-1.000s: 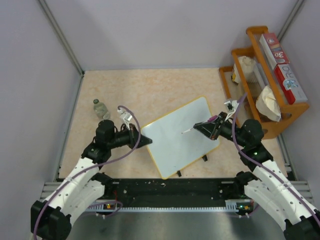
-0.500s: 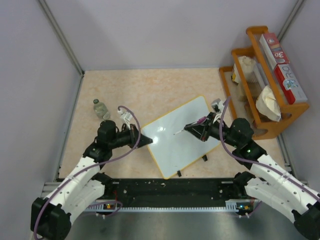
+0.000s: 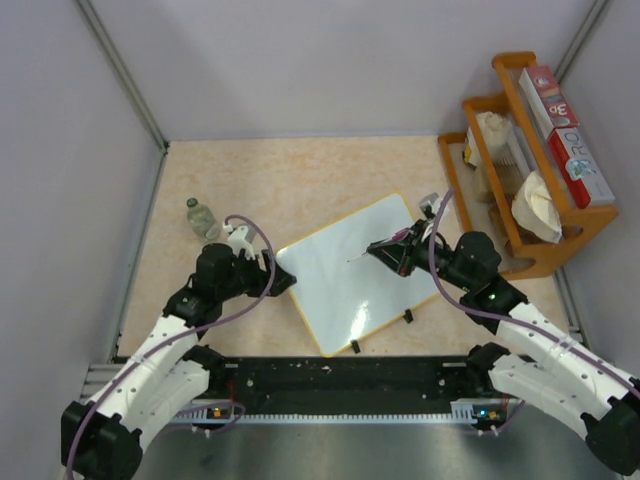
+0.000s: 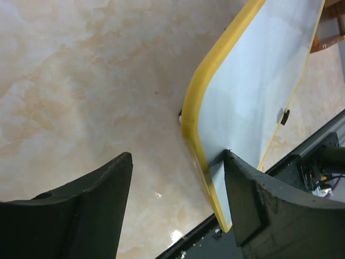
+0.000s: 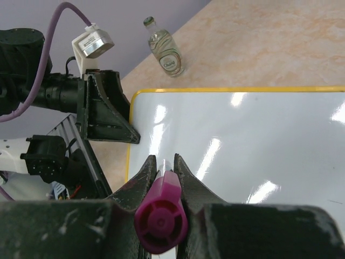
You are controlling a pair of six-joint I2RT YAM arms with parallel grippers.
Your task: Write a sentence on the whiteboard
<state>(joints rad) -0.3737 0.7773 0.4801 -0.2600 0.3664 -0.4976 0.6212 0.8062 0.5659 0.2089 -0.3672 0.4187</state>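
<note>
Top external view: the whiteboard lies tilted and skewed on the table between the two arms, with its black clips on the near edge. Its white face shows no marker strokes, so the sentence is judged not yet begun. The left claw sits at the board's left corner. The right claw is over the board's right half, gripping a purple marker whose tip points toward the board's middle. Whether the tip touches the surface cannot be told from here. A small bottle stands well to the left, and a wooden rack stands to the right. Left wrist view: the claw's fingers stand wide apart, with the board's yellow rim running between them. One finger overlaps the board edge, but nothing is clamped. Right wrist view: the jaws are closed tight on the marker, its purple rear end toward the camera. The board face ahead is glossy and blank apart from light reflections. Status: the marker is in hand and the board is in reach. All writing remains to be done, and the left claw is not securing the board.
</note>
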